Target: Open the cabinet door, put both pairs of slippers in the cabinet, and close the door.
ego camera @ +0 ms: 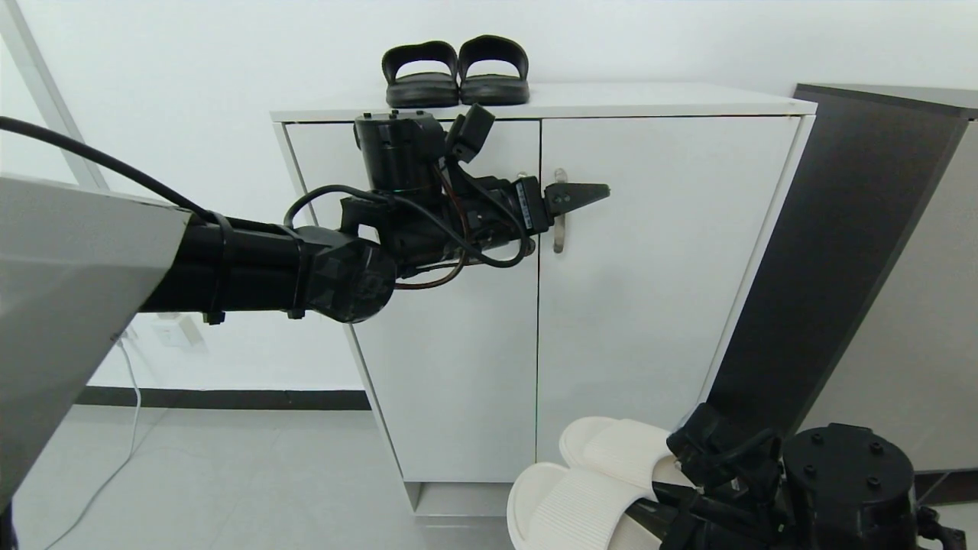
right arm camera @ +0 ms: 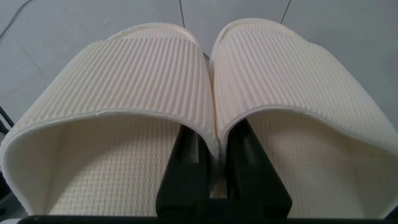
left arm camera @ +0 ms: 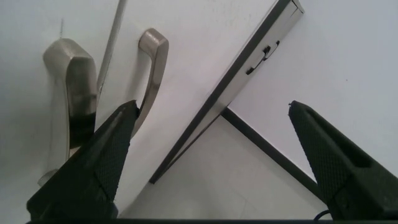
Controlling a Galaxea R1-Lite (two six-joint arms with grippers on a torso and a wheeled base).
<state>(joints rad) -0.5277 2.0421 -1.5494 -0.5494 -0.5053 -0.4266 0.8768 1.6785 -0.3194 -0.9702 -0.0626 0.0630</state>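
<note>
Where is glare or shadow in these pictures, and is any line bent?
Left wrist view: the metal door handles show soft sheen. Right wrist view: shade under the straps of the white slippers. Head view: the sides of the cabinet lean, likely lens distortion.

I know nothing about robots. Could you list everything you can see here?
white two-door cabinet: one, white, centre of the head view, both doors shut.
black rubber slippers: one pair, black, on the cabinet top.
curved metal door handles: two, silver, flanking the door seam.
cream ribbed slippers: one pair, cream, held low before the cabinet.
dark grey panel: one, dark grey, right of the cabinet.
left gripper: one, black, open, beside the handles.
right gripper: one, black, shut on the cream ribbed slippers' adjoining sides.
</note>
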